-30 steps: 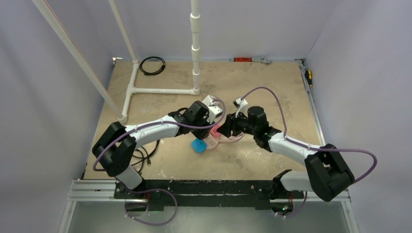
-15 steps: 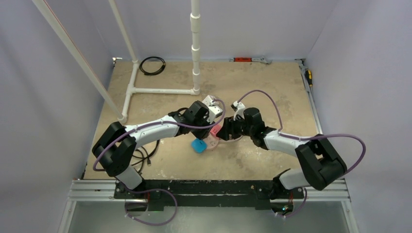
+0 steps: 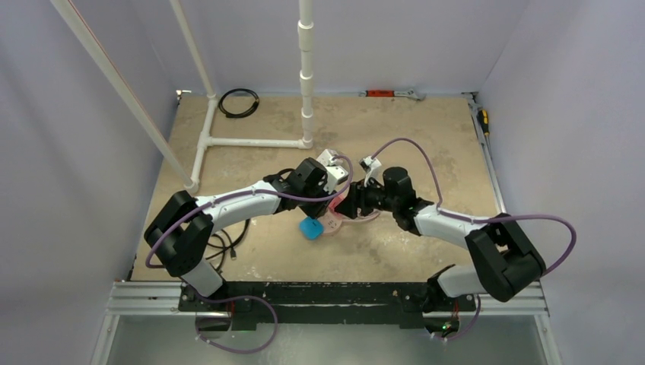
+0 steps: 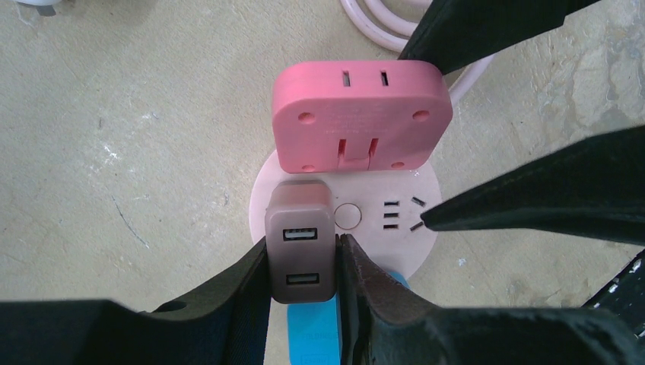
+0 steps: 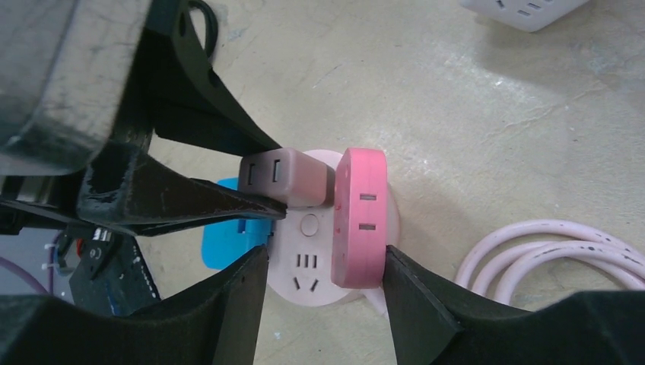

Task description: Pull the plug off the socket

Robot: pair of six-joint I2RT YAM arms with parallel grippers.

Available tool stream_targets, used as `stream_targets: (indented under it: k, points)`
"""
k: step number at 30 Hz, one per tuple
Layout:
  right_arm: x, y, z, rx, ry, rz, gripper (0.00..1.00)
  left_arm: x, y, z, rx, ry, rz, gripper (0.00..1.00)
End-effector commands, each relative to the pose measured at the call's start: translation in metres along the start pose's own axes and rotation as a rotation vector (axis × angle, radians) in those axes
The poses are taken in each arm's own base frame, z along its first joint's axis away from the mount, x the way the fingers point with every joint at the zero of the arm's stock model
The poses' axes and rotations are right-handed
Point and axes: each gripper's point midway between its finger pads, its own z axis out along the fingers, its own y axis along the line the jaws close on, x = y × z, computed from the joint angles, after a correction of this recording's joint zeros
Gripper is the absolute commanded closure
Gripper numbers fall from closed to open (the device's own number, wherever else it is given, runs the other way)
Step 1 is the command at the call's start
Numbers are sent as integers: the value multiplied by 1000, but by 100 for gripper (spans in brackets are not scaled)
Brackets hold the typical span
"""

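The socket (image 4: pixel 380 190) is a round pale-pink disc flat on the table, also visible in the right wrist view (image 5: pixel 308 266). A small brownish-pink plug (image 4: pixel 300 251) with two USB ports stands in it. My left gripper (image 4: pixel 302 243) is shut on that plug (image 5: pixel 281 179). A larger pink adapter block (image 4: pixel 357 114) also stands on the disc. My right gripper (image 5: pixel 325 255) straddles the adapter block, one finger over the disc, the other against the block's far side. From above, both grippers (image 3: pixel 335 199) (image 3: pixel 351 205) meet mid-table.
A blue flat piece (image 3: pixel 310 227) lies under the socket's near edge. The coiled pink cord (image 5: pixel 548 243) lies to the right. A white power strip (image 3: pixel 328 160) sits just behind. A white pipe frame (image 3: pixel 251 141) and black cable coil (image 3: pixel 238 102) stand at the back left.
My right arm has moved slightly, keeping its gripper over the socket and close to the left gripper. The left gripper has stayed shut on the plug.
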Motion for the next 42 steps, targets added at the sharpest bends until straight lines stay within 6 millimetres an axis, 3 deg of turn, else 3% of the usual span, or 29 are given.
stream_targets:
  k: [1, 6, 13, 16, 21, 27, 42]
  points:
    - [-20, 30, -2, -104, -58, -84, 41, -14, 1, -3, -10, -24, 17, 100]
    - [-17, 41, -4, -101, -69, -124, 42, -13, 2, -2, -14, -19, 16, 100]
    - [-19, 12, 0, 142, -88, -148, 40, -14, 2, -4, -14, -23, 14, 100]
    - [-21, 16, -1, 193, -121, -183, 38, -14, 1, -4, -8, -25, 15, 100]
    - [-25, 26, -2, 193, -170, -200, 40, -15, -1, -5, 4, -29, 13, 100]
    - [-17, 18, 8, 221, -132, -210, 46, -15, -2, -5, 11, -30, 12, 100]
    - [-6, 20, 22, 201, -88, -209, 55, -12, -1, -1, 7, -12, 8, 100]
